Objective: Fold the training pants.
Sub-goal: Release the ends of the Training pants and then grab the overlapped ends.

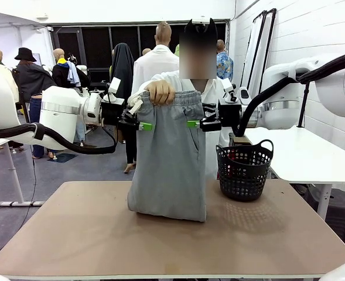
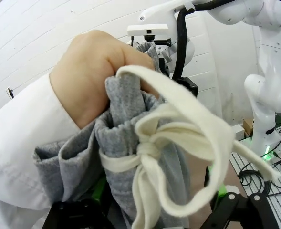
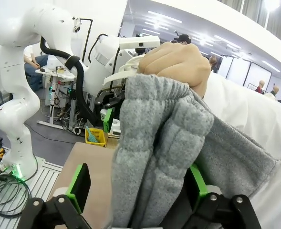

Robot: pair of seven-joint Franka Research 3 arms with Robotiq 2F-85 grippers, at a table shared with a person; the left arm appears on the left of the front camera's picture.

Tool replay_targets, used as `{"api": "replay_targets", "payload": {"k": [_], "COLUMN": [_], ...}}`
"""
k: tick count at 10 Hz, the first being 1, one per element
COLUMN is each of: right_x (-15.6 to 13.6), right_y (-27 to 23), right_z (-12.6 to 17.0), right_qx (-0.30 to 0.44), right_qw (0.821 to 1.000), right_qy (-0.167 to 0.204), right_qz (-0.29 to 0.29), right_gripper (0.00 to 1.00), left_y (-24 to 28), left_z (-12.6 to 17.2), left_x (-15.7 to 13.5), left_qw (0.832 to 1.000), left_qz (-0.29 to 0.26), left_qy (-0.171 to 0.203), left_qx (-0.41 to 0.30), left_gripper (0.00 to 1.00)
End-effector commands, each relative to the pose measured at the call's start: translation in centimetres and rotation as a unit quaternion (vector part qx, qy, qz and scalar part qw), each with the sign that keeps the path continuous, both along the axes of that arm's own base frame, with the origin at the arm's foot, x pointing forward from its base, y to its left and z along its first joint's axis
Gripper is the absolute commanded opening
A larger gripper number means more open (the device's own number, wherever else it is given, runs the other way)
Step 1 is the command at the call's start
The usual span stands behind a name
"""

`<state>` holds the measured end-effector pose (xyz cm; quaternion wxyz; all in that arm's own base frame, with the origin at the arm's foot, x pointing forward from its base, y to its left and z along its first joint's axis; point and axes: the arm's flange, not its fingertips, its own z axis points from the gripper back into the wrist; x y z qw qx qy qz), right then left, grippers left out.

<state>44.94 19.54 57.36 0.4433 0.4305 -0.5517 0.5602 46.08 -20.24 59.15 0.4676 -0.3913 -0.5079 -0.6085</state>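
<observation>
The training pants (image 1: pixel 169 164) hang between the two claws, with the long axis running straight down. The gathered waistband (image 3: pixel 164 109) sits just above the claws and the leg ends rest on the table (image 1: pixel 102 234) well below them. The left claw (image 1: pixel 144 125) stands at one side edge of the cloth and the right claw (image 1: pixel 194 123) at the other, level with each other and pointing inward at the fabric just under the waistband. A person's hand (image 1: pixel 160 92) bunches the waistband from above, between the claws and slightly nearer the left one. On these frames that hand, not a claw, seems to carry the weight. In the right wrist view the green pads (image 3: pixel 78 187) stand well apart with grey cloth between them, and one pad shows a clear gap from the fabric, so that claw is spread wide and not pinching. The left wrist view reads the same: fingers apart on either side of the bunched waistband and a whitish drawstring (image 2: pixel 178 143) tied in a loose bow. The coming move probably turns on this hang — the pants sit between both claws, equally near each. The pants are light grey soft jersey, limp, and hang straight down to a clean lower edge.
</observation>
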Motion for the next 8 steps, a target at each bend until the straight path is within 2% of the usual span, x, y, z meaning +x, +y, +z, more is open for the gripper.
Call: {"api": "replay_targets", "payload": {"k": [1,5,8], "right_x": [0.2,-0.2,-0.8], "right_y": [-0.2,-2.2,-3.7], "right_z": [0.6,0.9,0.8], "right_qx": [-0.006,-0.004,-0.013], "right_qw": [1.000,0.999,0.997], "right_qy": [0.014,0.029,0.037], "right_qz": [-0.006,-0.042,-0.073], "right_gripper": [1.00,1.00,1.00], "left_y": [0.1,1.7,3.4], "left_z": [0.2,0.5,0.7], "left_x": [-0.2,-0.9,-0.9], "left_qw": [1.000,0.999,0.997], "left_qz": [0.016,0.037,0.075], "left_qy": [0.013,0.007,0.019], "left_qx": [-0.010,-0.018,-0.011], "left_gripper": [1.00,1.00,1.00]}}
